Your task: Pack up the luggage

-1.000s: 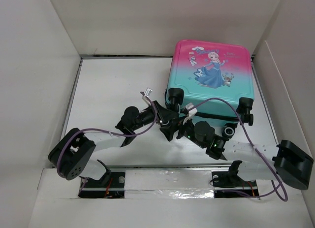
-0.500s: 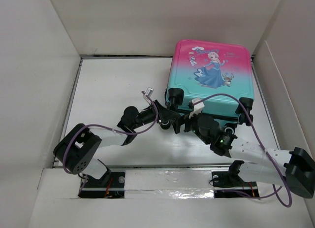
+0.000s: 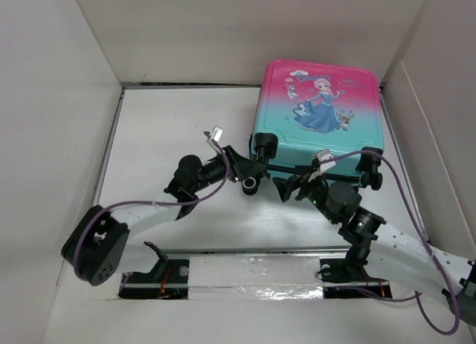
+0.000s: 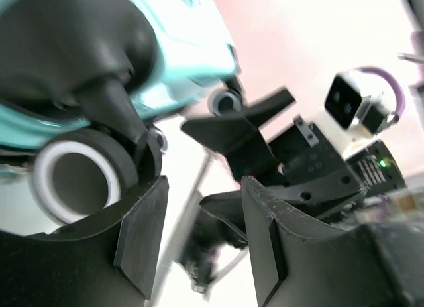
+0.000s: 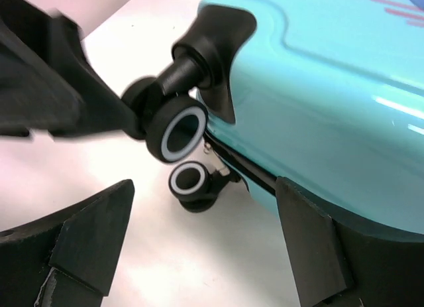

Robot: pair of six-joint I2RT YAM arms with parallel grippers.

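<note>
From the lower left of the top view, the left arm [image 3: 141, 206] is stretching across the white table [image 3: 171, 128] toward the centre of the frame. The left gripper [image 3: 251, 174] is held high at the near left corner of the luggage [image 3: 320, 114]. In the left wrist view its fingers [image 4: 142, 234] are standing apart with nothing between them, so it is released [image 4: 202, 194]. A white-ringed wheel [image 4: 73, 178] of the case is showing just outside one finger, at the left of that frame.

Just to the right of centre, the right gripper [image 3: 286, 188] is facing the same corner from below. In the right wrist view its jaws are spread wide and are gripping nothing [image 5: 205, 187]. The two corner wheels [image 5: 180, 134] and the teal shell [image 5: 331, 88] are filling the upper right of that frame.

The luggage is lying flat and closed in the upper right of the top view, printed side up, its pink end toward the far wall. The right arm [image 3: 394, 244] is running off to the lower right corner.
</note>
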